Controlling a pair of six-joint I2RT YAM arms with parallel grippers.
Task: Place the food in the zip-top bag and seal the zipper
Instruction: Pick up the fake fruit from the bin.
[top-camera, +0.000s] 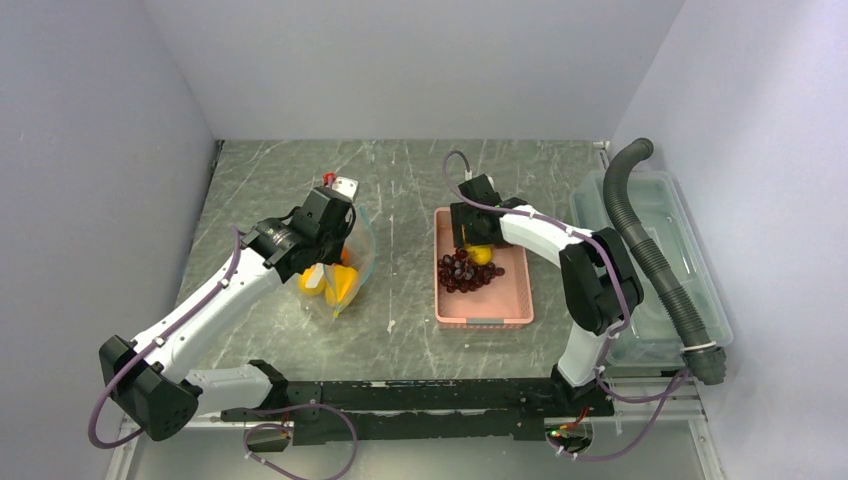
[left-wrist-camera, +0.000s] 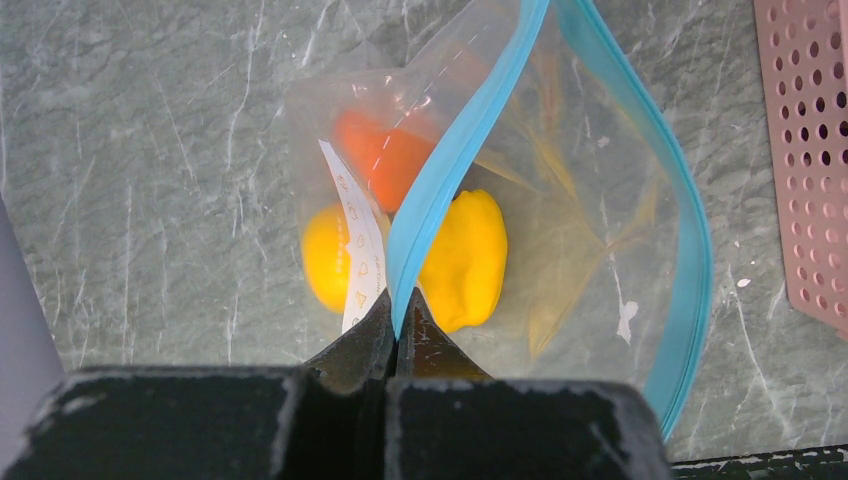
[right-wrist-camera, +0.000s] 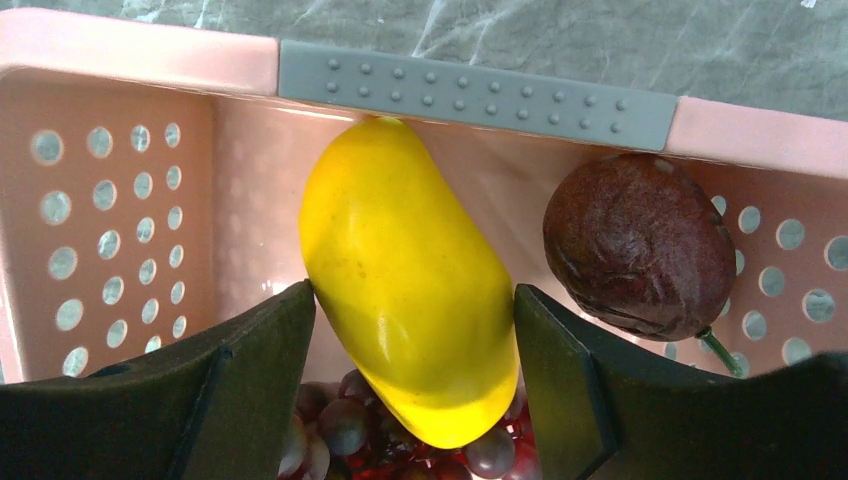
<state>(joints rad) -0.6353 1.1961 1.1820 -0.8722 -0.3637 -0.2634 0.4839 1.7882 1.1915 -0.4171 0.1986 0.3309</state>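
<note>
Here's the left gripper (left-wrist-camera: 395, 312), fingers pinched together on the teal zipper (left-wrist-camera: 445, 170); the zip-top bag (top-camera: 362, 262) sits left of centre, fruit inside. The right gripper (right-wrist-camera: 413, 300) clamps a yellow fruit (right-wrist-camera: 400, 240) in the pink basket (right-wrist-camera: 120, 200), centre frame.

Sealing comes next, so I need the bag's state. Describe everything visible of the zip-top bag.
The zip-top bag is thin, clear, crinkled plastic with a teal-blue zipper along its mouth, which gapes wide open, unsealed. The left gripper is shut on one side of that strip. Inside lie two yellow pieces and an orange fruit, beside a white printed strip. It rests on the grey marbled table, left of the pink basket, apart from it.
</note>
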